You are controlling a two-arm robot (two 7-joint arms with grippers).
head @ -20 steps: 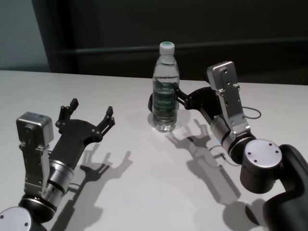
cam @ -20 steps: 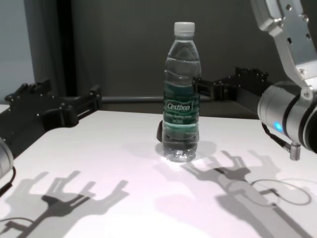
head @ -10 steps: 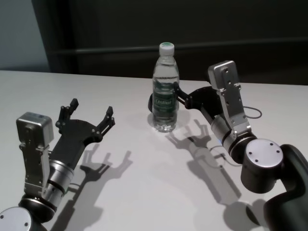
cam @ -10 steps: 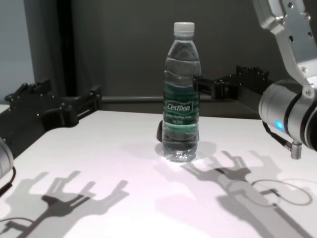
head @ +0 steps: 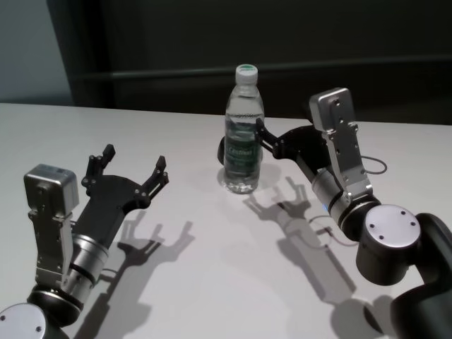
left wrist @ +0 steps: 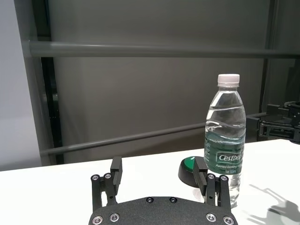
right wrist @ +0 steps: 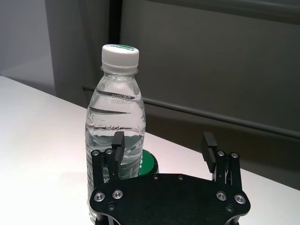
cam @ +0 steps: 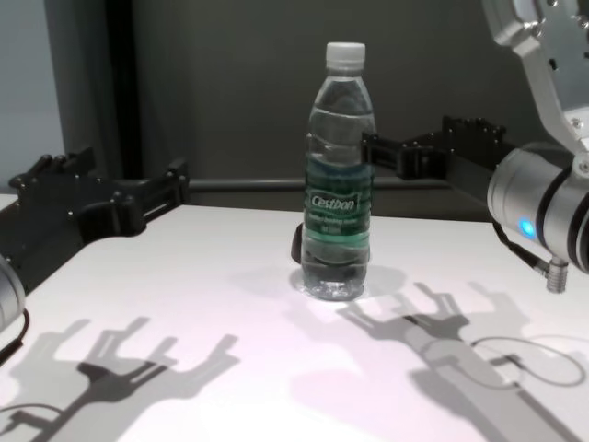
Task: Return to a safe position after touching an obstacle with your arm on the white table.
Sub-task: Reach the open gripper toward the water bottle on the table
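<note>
My right claw (head: 263,136) beside the bottle (head: 242,134)

The bottle stands upright on the white table (head: 212,282); my right claw's spread, empty fingers sit just right of it, while my left claw (head: 131,165) hangs open, well apart on its left.

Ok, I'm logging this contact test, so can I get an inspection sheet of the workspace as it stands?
Surface: plain white matte table, hard arm shadows.
Job's things: tall clear plastic water bottle, white cap, green label, upright.
Clutter: round black puck with green top behind the bottle.
Grippers: right gripper open, one finger beside the bottle, contact unclear; left gripper open, parked at the left.
Cables: thin loop by the right arm.
Surroundings: dark wall, grey horizontal rails.
</note>
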